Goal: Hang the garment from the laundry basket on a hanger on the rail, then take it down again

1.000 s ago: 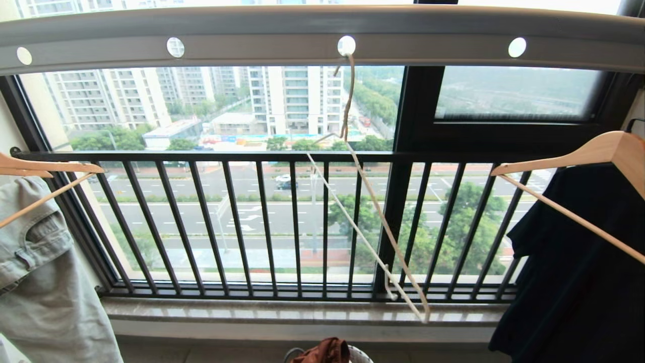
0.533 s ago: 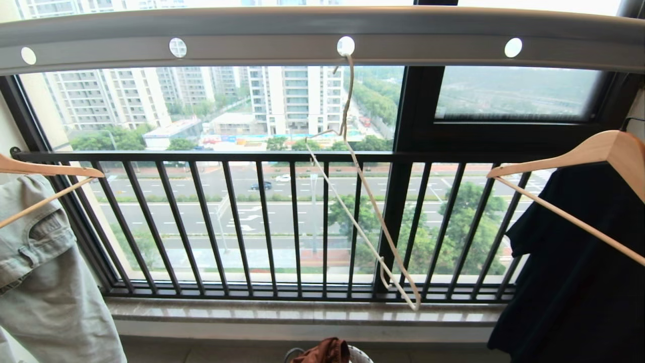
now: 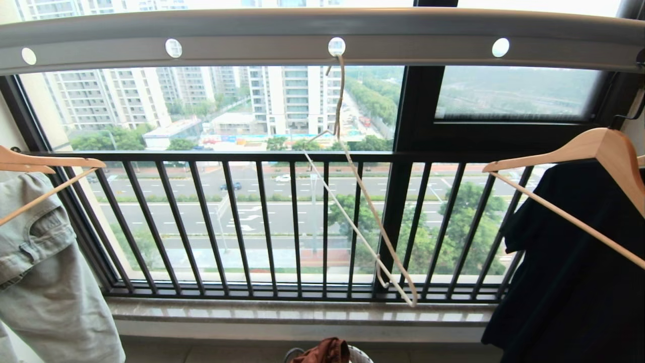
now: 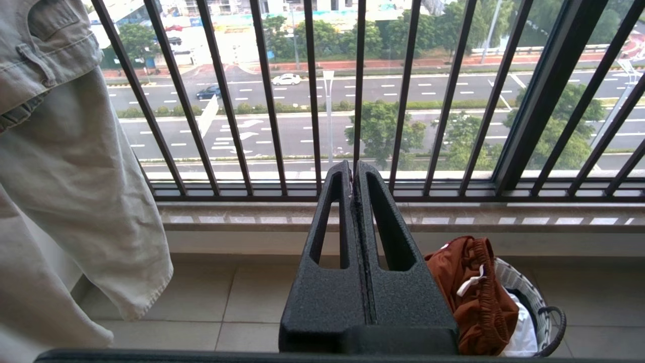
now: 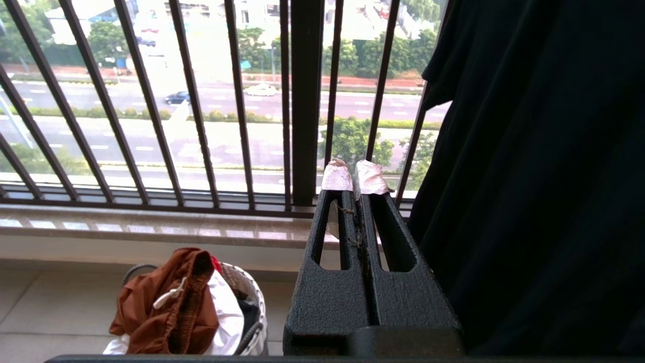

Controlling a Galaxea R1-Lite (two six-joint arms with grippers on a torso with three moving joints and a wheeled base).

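The rust-brown garment (image 3: 322,351) lies bunched in the laundry basket (image 3: 361,356) on the floor below the window sill. It also shows in both wrist views, as garment (image 4: 473,297) in basket (image 4: 549,322) and garment (image 5: 166,307) in basket (image 5: 252,302). The cream wire hanger (image 3: 363,201) hangs empty and tilted, hooked into a hole of the silver rail (image 3: 252,30). My left gripper (image 4: 352,169) and my right gripper (image 5: 353,176) are both shut on nothing. They are held low, one on each side of the basket, and neither shows in the head view.
A pale grey-green denim piece (image 3: 40,282) hangs on a wooden hanger (image 3: 45,164) at the left. A black T-shirt (image 3: 579,262) hangs on another wooden hanger (image 3: 579,146) at the right, close beside my right gripper. The black balcony railing (image 3: 252,222) and the stone sill (image 3: 302,315) stand ahead.
The rail's holes and the hangers have drifted slightly left against the window. The wire hanger's lower end has swung up and to the left. Both grippers stay shut and still.
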